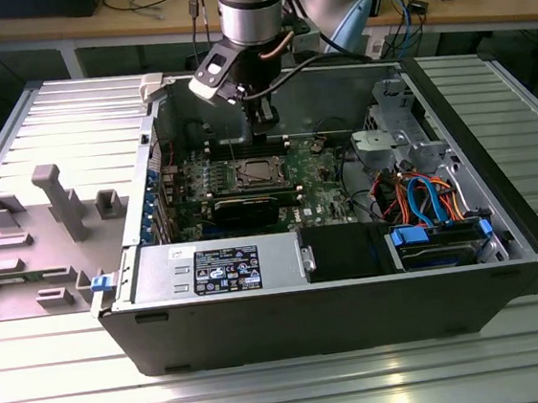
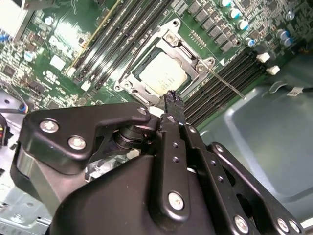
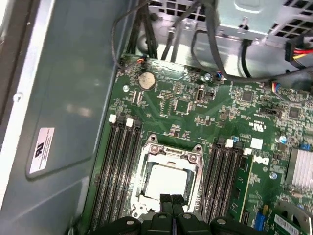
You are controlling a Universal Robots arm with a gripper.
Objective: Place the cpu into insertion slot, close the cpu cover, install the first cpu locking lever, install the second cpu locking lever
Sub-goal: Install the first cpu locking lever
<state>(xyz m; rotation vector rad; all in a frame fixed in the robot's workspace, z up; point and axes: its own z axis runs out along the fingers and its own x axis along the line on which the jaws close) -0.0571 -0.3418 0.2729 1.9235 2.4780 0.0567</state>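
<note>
The cpu [image 3: 166, 180] lies flat in the insertion slot [image 2: 126, 84] on the green board, its silver top showing. The cpu cover [image 3: 146, 164] lies down around it as a metal frame. In the second wrist view a thin lever rod [image 2: 228, 84] sticks out past one corner of the cover [image 2: 183, 48] and the cpu [image 2: 164, 73]. My gripper [image 3: 172, 200] hangs just over the socket's edge, fingers pressed together with nothing between them. In the exterior view the gripper [image 1: 263, 121] stands inside the case above the cpu [image 1: 257, 172].
Black memory slots [image 3: 117, 166] flank the socket on both sides. The case's grey wall [image 3: 63, 98] rises close by. A drive cage [image 1: 400, 120], coloured cables [image 1: 423, 200] and a labelled grey power supply [image 1: 223, 269] fill the rest of the case. Grey fixtures [image 1: 57, 200] stand on the exterior view's left.
</note>
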